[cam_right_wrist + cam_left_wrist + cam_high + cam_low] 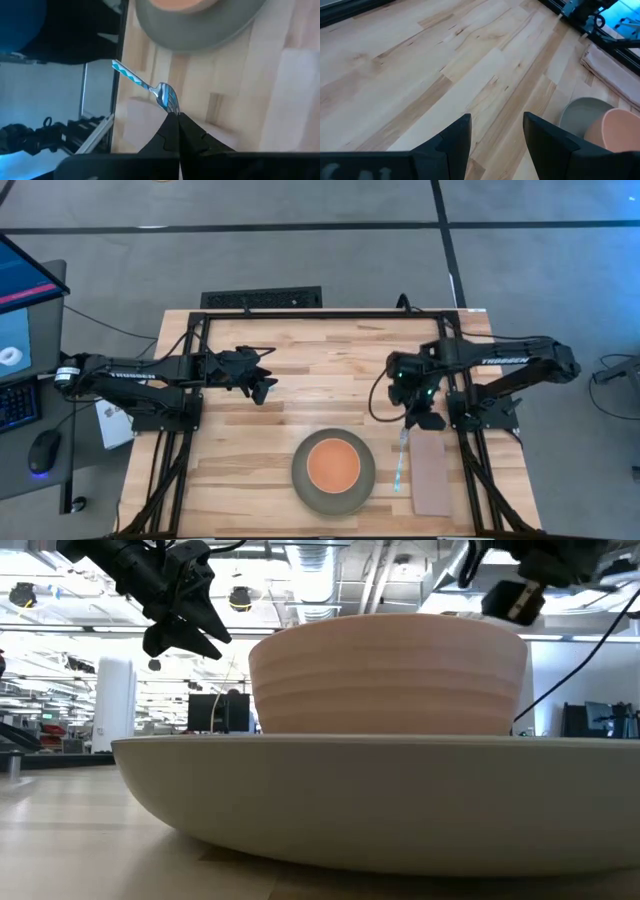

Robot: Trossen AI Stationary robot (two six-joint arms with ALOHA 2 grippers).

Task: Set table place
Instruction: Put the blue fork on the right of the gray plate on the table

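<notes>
Between the grey-green plate (334, 472) and the pale pink napkin (432, 477) hangs the blue-handled fork, in the air, with the right gripper (424, 418) at its tine end. The right wrist view shows those fingers (172, 131) pressed tightly together, their tips at the fork's tines (168, 99); they pinch the metal. I judge the fork light, rigid and slick, so a hold on the patterned handle would be surer than on the tines. The napkin looks soft and limp. An orange bowl (332, 464) sits inside the plate; both look hard and breakable.

Only the high view shows the whole layout on the wooden table (300, 360). The low view sees little past the plate's wall (380, 805) and the bowl. The left gripper (262, 388) hovers empty, fingers (452, 142) apart over bare planks.
</notes>
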